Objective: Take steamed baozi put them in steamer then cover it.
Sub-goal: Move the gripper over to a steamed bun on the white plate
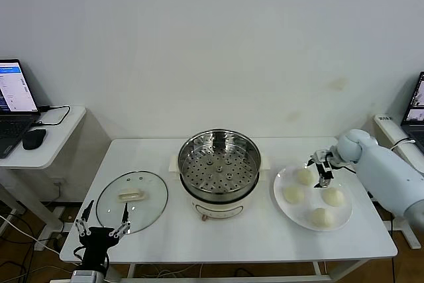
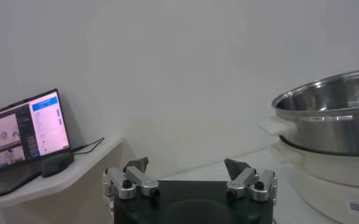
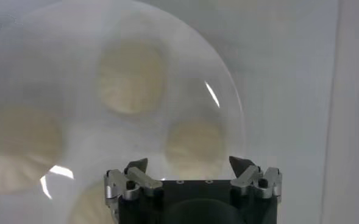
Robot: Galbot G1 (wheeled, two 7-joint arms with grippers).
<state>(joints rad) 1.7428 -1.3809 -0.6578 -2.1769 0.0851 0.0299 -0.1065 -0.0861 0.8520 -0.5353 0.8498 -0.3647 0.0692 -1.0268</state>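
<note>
Left tool (image 1: 102, 222) of mine hangs high at the counter's near-left corner, fingers spread wide and gripping nothing; I judge it waits there because the cover (image 1: 132, 201) lies just beyond it, flat on the counter (image 1: 218, 233) with its cream handle up, ready for the last step. Next along, the steamer (image 1: 219, 171) stands mid-counter, lidless, its perforated tray bare, so the mouth is free for loading. To its right sits the white plate (image 1: 281, 197) with all 4 steamed baozi (image 1: 293, 194) on it, spaced apart from each other, which leaves room for a finger on either side of each one. My right tool (image 1: 322, 171) hovers over the plate's far side, between the 2 rear buns, also spread and carrying nothing; its wrist view looks down on the buns, so I judge it is lining up for the first pick. None of the 4 is in the steamer yet, so the task is barely begun. Soft dough will need a light squeeze.
</note>
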